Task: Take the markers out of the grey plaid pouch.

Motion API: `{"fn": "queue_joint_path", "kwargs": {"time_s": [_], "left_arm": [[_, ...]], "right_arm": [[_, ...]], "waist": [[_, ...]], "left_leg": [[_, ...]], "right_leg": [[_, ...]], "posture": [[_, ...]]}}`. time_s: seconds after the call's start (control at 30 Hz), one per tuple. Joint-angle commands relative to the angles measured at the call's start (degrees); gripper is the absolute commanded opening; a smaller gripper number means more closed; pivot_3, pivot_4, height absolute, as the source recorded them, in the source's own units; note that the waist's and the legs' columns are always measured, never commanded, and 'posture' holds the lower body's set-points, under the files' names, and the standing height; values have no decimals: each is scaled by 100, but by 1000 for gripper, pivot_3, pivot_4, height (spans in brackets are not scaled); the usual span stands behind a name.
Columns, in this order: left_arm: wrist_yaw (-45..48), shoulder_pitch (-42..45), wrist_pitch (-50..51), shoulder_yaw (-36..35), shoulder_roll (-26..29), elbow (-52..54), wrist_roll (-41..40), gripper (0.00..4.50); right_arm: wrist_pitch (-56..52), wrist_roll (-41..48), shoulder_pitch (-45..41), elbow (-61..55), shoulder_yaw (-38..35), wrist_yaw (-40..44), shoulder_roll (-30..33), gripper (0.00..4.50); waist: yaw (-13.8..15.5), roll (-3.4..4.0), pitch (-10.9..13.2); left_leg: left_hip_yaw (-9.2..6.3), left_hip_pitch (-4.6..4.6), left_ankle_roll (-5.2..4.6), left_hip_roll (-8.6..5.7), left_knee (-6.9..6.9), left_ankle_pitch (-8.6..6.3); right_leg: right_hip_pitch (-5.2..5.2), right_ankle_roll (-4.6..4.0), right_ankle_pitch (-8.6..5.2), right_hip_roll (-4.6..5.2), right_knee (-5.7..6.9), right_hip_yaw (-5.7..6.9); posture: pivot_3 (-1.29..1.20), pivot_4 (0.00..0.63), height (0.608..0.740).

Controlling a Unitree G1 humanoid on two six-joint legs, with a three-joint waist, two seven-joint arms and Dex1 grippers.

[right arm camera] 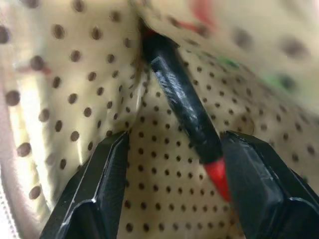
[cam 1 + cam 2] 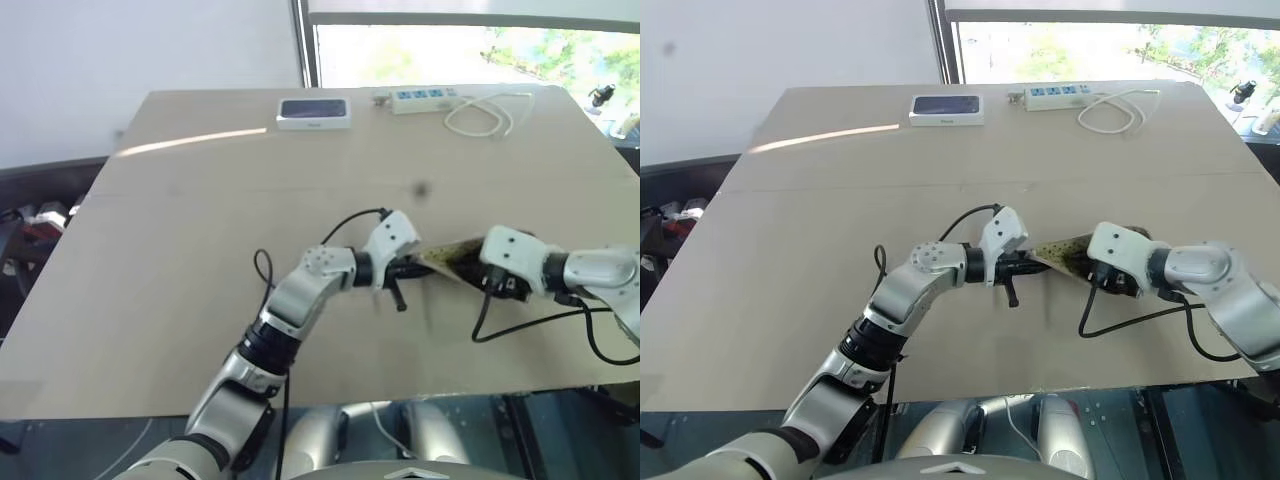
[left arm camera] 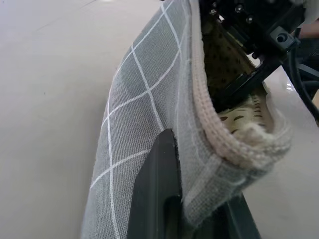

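The grey plaid pouch (image 3: 144, 104) is held off the tan table (image 2: 180, 250), its dotted tan lining (image 2: 448, 254) showing at the mouth. My left gripper (image 2: 400, 270) is shut on the pouch's edge, one black finger (image 3: 154, 189) pressed on the plaid outside. My right gripper (image 1: 174, 169) is inside the pouch mouth, open. A marker (image 1: 182, 107) with a black barrel and red end lies on the lining between its fingers (image 1: 99, 184), nearer one finger, not pinched. Blurred red and green shapes show deeper in the pouch.
A white-edged box with a dark top (image 2: 314, 112) lies at the table's far side. A white power strip (image 2: 425, 97) and its coiled white cable (image 2: 485, 115) lie to its right. The table's near edge runs just under my arms.
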State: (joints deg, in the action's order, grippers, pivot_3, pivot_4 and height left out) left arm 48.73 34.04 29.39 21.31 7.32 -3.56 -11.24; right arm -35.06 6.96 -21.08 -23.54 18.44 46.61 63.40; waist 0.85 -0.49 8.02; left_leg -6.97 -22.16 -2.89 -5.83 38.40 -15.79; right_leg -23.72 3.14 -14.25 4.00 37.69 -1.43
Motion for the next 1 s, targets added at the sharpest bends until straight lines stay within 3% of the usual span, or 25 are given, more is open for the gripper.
{"fn": "queue_joint_path", "kwargs": {"time_s": [0.03, 0.37, 0.8, 0.9, 1.0], "left_arm": [[49, 177, -168, -9, -140, 36, -87, 0], [94, 168, -184, 22, -235, -21, -101, 0], [222, 210, -217, 66, -340, -141, -109, 0], [225, 200, -225, 71, -348, -145, -103, 0], [220, 190, -225, 67, -348, -142, -99, 0]], "right_arm": [[262, -452, -260, 12, 175, 302, -3, 2978], [736, -1258, -790, 762, 571, 913, -540, 2978], [1360, -1749, -1593, 2602, 994, 2237, -1076, 2978], [1458, -1810, -1659, 2796, 979, 2356, -1192, 2149], [1532, -1873, -1670, 2890, 977, 2465, -1244, 755]], "waist": [[0, 0, 0], [-3, 0, 0], [-7, 0, 0], [-7, 0, -1], [-7, -1, -2]], "left_leg": [[0, 0, 0, 0, 0, 0], [-1, 0, 1, 0, -1, 0], [-1, 5, 1, 0, 0, 0], [0, 7, 1, 0, 0, 0], [2, 10, 1, 0, 2, 0]], "right_leg": [[0, 0, 0, 0, 0, 0], [-2, 0, 0, 0, 1, -1], [2, -1, 0, 0, 2, 0], [3, -1, 0, 0, 3, -1], [5, -1, 1, 0, 5, -2]], "posture": [[0, 150, 740], [0, 150, 740], [0, 150, 740], [0, 150, 740], [0, 150, 740]]}}
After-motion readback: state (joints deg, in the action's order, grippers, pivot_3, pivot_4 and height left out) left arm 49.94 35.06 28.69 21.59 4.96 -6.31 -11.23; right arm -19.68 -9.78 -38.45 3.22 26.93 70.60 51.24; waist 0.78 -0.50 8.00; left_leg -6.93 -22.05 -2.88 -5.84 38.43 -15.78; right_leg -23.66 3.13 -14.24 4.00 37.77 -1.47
